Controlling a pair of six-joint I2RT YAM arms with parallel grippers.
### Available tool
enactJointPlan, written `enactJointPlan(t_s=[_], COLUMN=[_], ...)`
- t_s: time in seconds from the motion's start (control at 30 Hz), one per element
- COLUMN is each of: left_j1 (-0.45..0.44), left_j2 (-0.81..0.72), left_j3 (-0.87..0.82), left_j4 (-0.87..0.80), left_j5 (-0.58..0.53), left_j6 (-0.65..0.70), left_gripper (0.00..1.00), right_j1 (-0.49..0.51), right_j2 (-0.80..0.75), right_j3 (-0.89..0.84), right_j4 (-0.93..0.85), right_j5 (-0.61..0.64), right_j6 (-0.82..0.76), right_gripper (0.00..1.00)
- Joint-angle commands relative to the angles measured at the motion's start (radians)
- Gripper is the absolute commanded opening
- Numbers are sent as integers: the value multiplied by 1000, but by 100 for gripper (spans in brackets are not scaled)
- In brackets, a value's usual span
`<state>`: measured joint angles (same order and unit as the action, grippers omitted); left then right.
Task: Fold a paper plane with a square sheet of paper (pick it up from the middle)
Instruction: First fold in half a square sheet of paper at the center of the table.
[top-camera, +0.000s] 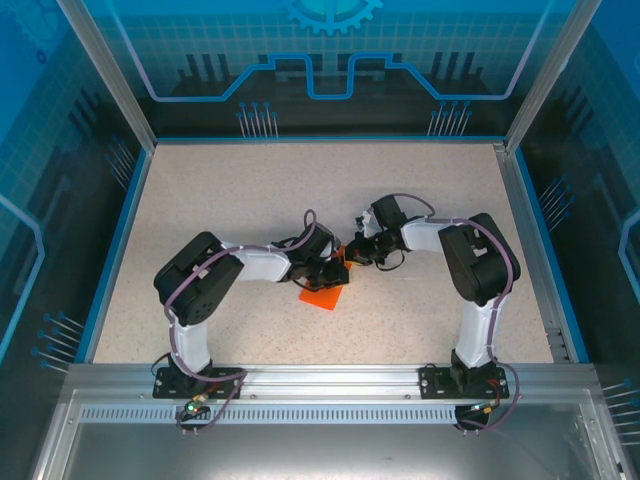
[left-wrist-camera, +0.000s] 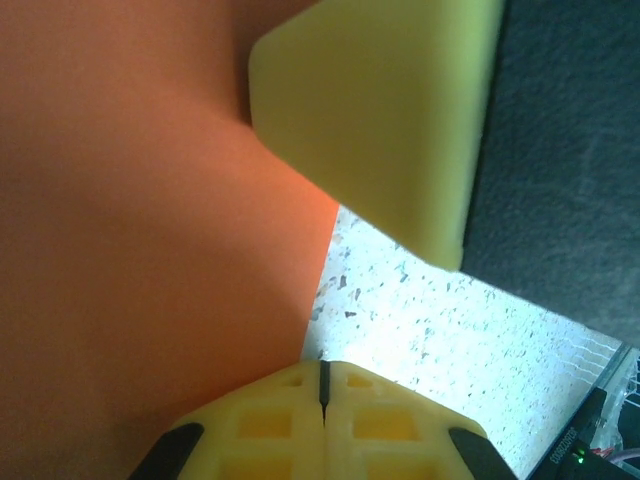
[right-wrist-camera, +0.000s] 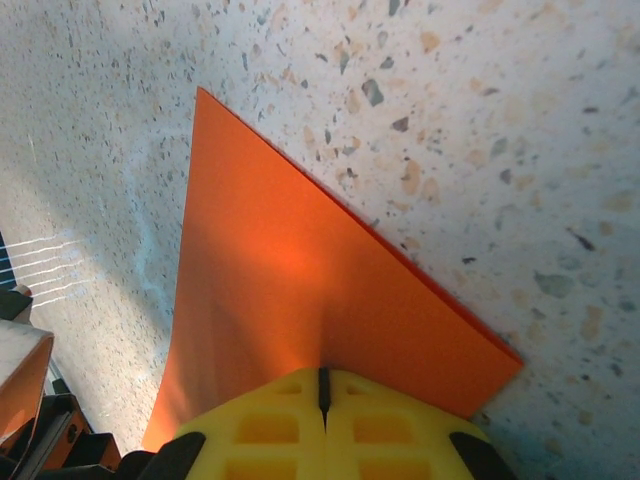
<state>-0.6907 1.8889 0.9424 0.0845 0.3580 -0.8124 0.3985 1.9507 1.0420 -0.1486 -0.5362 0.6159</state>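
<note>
Both clenched mid-counter (top-camera: 250, 190). I read the right pincer (right-wrist-camera: 322, 378) as pinching the paper (right-wrist-camera: 290, 290) at its crease, steadying the fold. Left pincer (left-wrist-camera: 322, 372) is shut at the paper's edge, grip unclear.

Orange sheet mostly covered where the two arms meet

From above, most of the square sheet of paper (top-camera: 323, 297) lies under the left gripper (top-camera: 328, 268) and right gripper (top-camera: 357, 254), whose fingertips are too small to make out. At the left wrist the sheet runs off the left and top edges, and a blurred yellow block (left-wrist-camera: 380, 110) is cut off at the top. At the right wrist the sheet's near end is hidden behind the fingers (right-wrist-camera: 390, 420).
</note>
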Motion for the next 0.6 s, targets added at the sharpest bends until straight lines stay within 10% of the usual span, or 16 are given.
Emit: enactJointPlan(t_s=[0.0, 0.57], left_j1=[3, -67], left_j2=[-23, -176], left_j3=[-72, -251], left_j4=[-51, -69], left_j5=[9, 28], left_j6=[-8, -31], left_gripper=[0, 0], right_j1=[-7, -8], right_j2=[74, 123], right_j3=[-13, -5], right_j4=[-86, -113], right_j5=[89, 134], right_j6=[-19, -15], right_gripper=[0, 0])
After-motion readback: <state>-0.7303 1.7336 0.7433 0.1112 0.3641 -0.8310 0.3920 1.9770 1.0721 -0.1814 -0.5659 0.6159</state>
